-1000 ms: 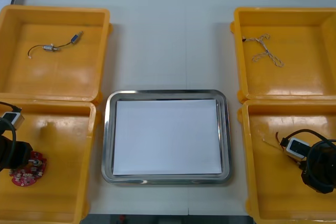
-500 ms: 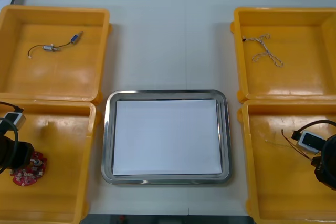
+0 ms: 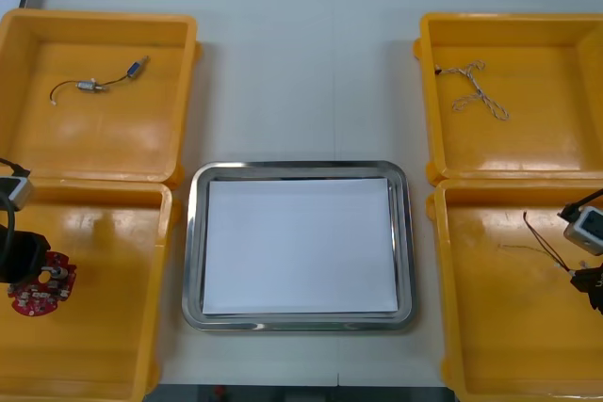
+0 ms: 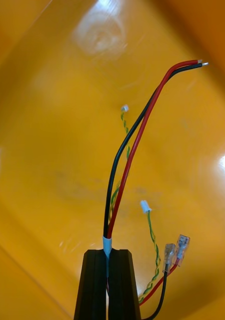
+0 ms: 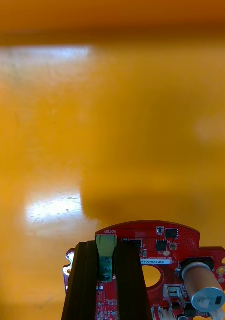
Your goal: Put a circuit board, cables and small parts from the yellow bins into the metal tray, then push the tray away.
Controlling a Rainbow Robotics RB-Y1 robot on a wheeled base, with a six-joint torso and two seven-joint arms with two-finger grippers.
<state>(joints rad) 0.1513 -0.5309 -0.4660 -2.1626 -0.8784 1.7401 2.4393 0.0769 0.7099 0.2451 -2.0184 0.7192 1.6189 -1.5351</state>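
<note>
In the near left yellow plastic bin (image 3: 113,355), the left gripper (image 5: 106,246) is lifting the round red circuit board (image 5: 165,242). Its fingers are clamped on the board's green connector (image 5: 106,259), and it has been drifting outward over the last second. The shiny metal tray (image 3: 193,251) is holding nothing yet. In the near right yellow bin (image 3: 490,355), the right gripper (image 4: 107,254) is likewise pulling outward, fingers pinched on the red-and-black cable pair (image 4: 135,150). Both pickups look made.

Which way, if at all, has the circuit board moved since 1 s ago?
Yes. The round red circuit board, held by the left gripper, shifted away from the metal tray, toward the outer wall of the near-left yellow bin.
</note>
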